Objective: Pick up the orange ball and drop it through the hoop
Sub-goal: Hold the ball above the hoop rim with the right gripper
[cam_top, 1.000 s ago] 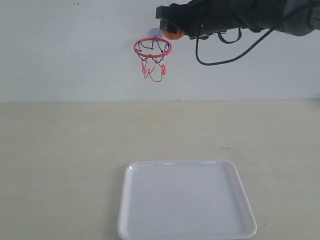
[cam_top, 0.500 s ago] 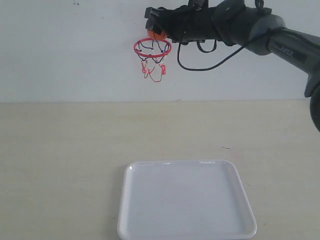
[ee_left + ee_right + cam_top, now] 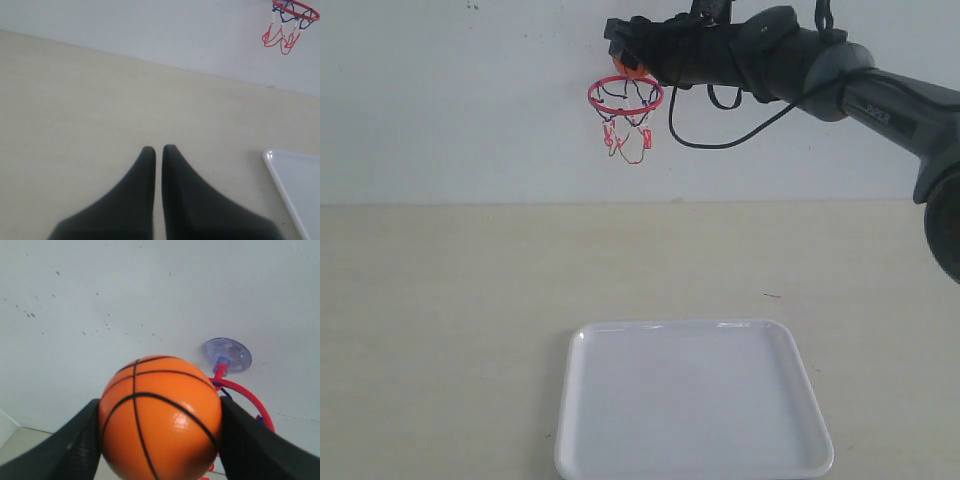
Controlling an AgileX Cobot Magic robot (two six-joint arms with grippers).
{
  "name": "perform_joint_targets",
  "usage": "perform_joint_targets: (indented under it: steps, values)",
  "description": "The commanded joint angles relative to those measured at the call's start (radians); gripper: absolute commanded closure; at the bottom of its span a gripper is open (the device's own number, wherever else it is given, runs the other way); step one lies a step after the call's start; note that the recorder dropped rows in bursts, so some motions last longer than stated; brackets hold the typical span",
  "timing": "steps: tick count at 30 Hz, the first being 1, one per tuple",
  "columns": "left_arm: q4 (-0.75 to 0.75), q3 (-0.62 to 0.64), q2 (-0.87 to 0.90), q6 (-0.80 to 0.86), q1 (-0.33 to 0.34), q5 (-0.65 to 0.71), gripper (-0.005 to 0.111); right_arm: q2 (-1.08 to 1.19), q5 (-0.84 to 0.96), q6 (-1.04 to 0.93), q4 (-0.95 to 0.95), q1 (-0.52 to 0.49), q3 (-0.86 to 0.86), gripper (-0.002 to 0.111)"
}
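the right black gripper (image 3: 161, 437) clamps the small orange ball with black seams (image 3: 160, 415) just above the red-ringed toy hoop (image 3: 625, 96). the left black gripper (image 3: 158, 152) has its jaws nearly together. a white rectangular tray (image 3: 692, 400) lies well below.

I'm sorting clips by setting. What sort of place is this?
Likely a robot test bench: a pale table, a plain white wall with a toy hoop stuck on it, and a white tray.

— We see a plain white wall (image 3: 440, 100), faintly speckled, evenly lit.
— And below it we find a pale beige counter (image 3: 440, 300), meeting the wall in a straight line.
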Motion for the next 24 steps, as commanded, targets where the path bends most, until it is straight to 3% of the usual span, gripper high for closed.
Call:
perform_joint_targets:
  steps: [1,5,12,19,24]
  values:
    - [0.001,0.004,-0.003,-0.006,0.003,-0.004,0.103,-0.005,-0.025,-0.012,0.006,0.000,-0.007,0.108]
    - [0.001,0.004,-0.003,-0.006,0.003,-0.004,0.103,-0.005,-0.023,-0.012,0.006,0.000,-0.007,0.104]
    - [0.001,0.004,-0.003,-0.006,0.003,-0.004,0.103,-0.005,-0.021,-0.012,0.010,0.000,-0.007,0.062]
    - [0.001,0.004,-0.003,-0.006,0.003,-0.004,0.103,-0.005,-0.020,-0.006,0.010,0.000,-0.007,0.052]
    - [0.001,0.004,-0.003,-0.006,0.003,-0.004,0.103,-0.005,-0.020,0.000,0.010,0.000,-0.007,0.029]
